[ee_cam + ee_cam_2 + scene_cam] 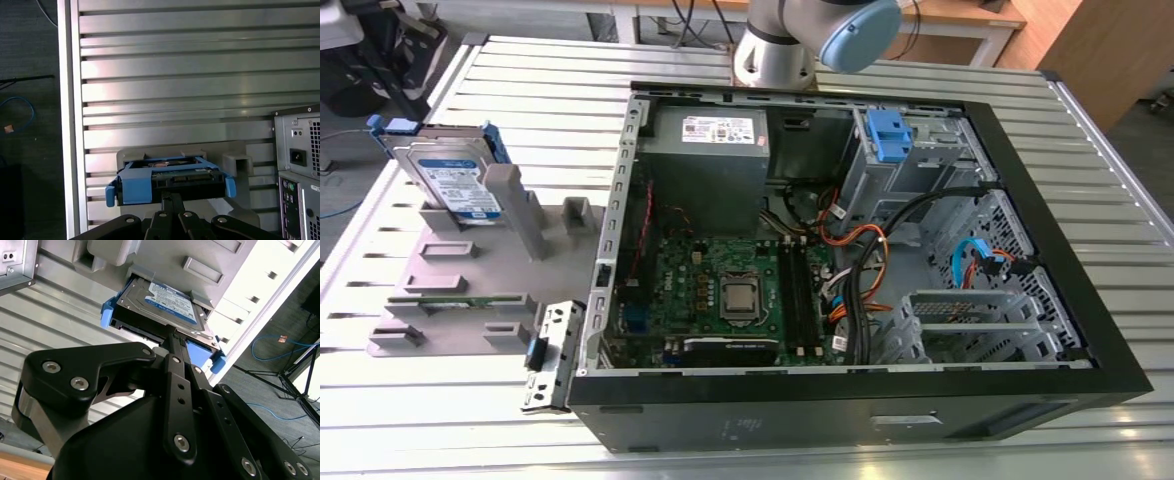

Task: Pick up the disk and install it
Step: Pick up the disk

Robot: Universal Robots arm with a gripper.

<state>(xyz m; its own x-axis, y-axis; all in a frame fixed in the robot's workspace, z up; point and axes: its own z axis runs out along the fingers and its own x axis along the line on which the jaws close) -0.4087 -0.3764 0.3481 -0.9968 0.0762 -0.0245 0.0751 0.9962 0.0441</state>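
Fingers [176, 352] look pressed together, empty — the disk [454, 185], upright at upper left of the exterior view, seems dense, stiff, shock-sensitive — best gripped by its blue rails [135, 187].

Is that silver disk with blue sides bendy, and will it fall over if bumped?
Probably stiff: the disk looks like a solid metal slab. That also makes it likely heavy for its size. It stands on edge in the grey holder, so a sideways bump might tip it.
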